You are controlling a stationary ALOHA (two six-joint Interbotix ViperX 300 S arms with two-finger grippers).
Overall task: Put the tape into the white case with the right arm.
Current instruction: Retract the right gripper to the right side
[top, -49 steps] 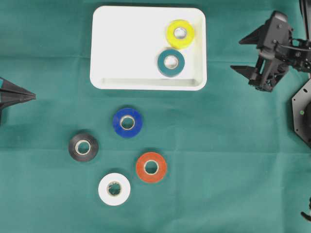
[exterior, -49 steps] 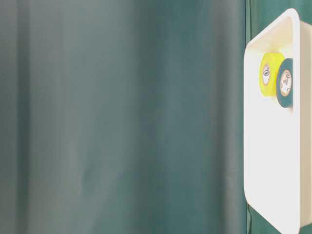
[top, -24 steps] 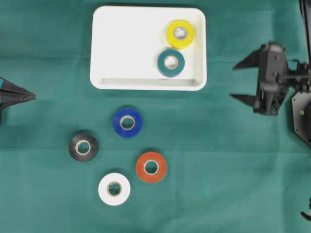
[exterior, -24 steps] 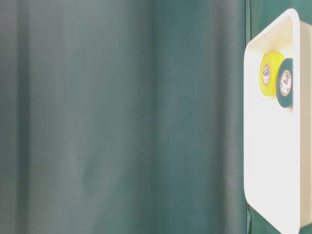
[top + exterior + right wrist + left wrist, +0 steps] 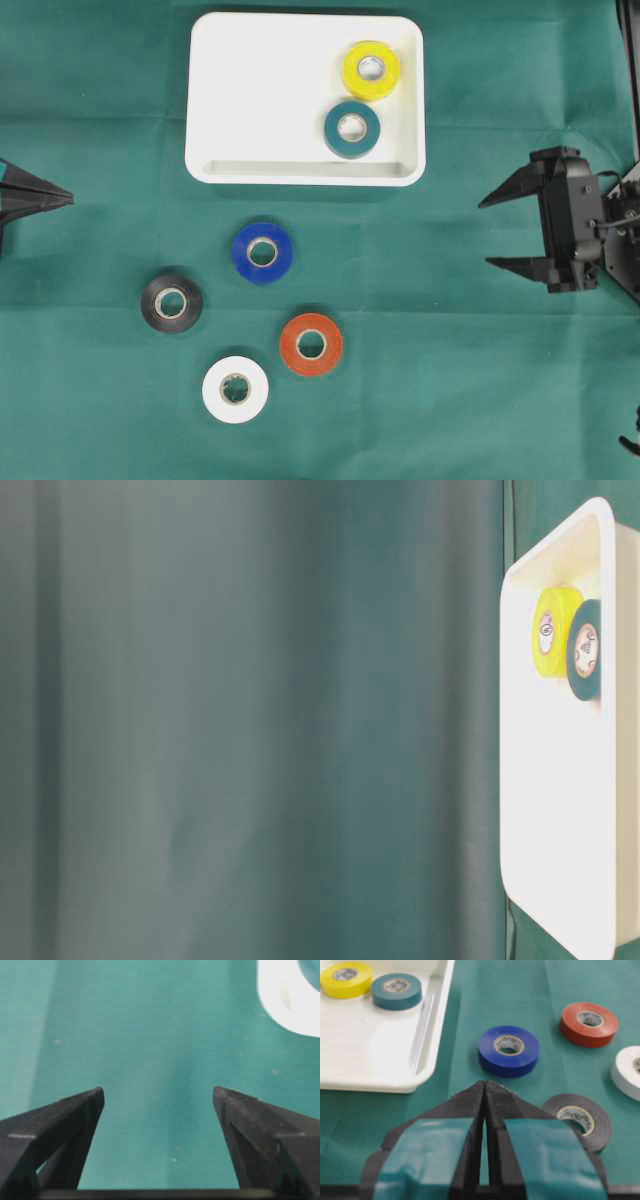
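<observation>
Left gripper (image 5: 484, 1091): I saw its teal-marked fingers pressed together, holding nothing, parked at the 9 o'clock edge of the overhead view.

Right gripper (image 5: 500, 230): at 3 o'clock of the overhead view, jaws spread wide with nothing between them; my wrist view showed only bare green cloth (image 5: 155, 1035) between the two pointed fingers, and a corner of the white case at 1 o'clock.

Loose rolls: four lay flat on the cloth, well apart from the right gripper. White tape (image 5: 235, 389) sat at 7 o'clock, orange tape (image 5: 311, 344) just beside it toward 6 o'clock, black tape (image 5: 171, 303) at 8 o'clock, blue tape (image 5: 262, 252) nearest the case.

White case (image 5: 260, 100): at 12 o'clock, holding yellow tape (image 5: 371, 68) and teal tape (image 5: 351, 128) in its right-hand end, close together; the rest of its floor was bare.

Done: I judged two rolls placed.

Left: four rolls remained outside; I judged the next step to be a reach toward them, the blue roll being closest to the case.
</observation>
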